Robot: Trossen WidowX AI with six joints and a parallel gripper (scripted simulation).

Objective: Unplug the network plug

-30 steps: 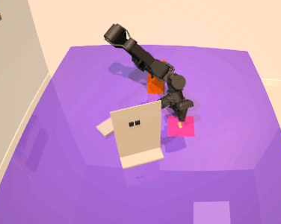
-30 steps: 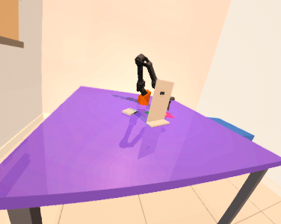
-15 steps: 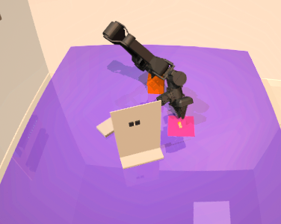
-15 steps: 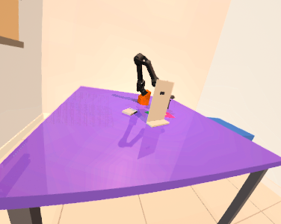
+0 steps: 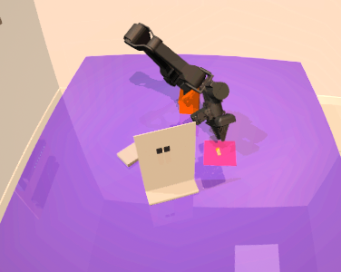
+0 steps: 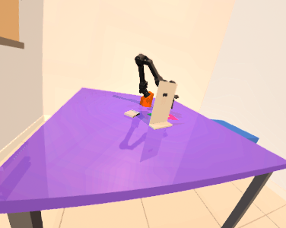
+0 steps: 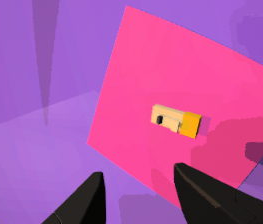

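The plug [image 7: 177, 122], a small yellow-orange block with a dark spot near its pale end, lies flat on the pink marked square [image 7: 147, 72], right of the middle of the wrist frame and well inside the square's edges. In the top view it is only a tiny yellow speck [image 5: 218, 151] on the square [image 5: 220, 153], right of centre. The gripper [image 7: 137, 212] hangs above the square's near edge with its two dark fingers spread apart at the bottom of the wrist frame, nothing between them and the plug lying clear ahead of them. From above, the gripper [image 5: 221, 135] points down just above the upper edge of the square, with its shadow thrown to the right. The upright panel [image 5: 168, 160], cream with two small dark sockets, stands on a foot just left of the square, and a flat cream piece [image 5: 127, 155] lies to the left behind it. The arm stands on an orange base [image 5: 189, 102] in the upper middle. The table top [image 5: 80, 218] is glossy purple and mirrors the panel; a paler square patch [image 5: 257, 257] shows at the lower right. The exterior view shows the table's dark legs [image 6: 243, 201], the tiled floor, cream walls, a blue object [image 6: 238, 131] past the right edge and a wooden frame [image 6: 4, 17] at upper left; there the panel [image 6: 163, 102] hides part of the gripper and most of the square.
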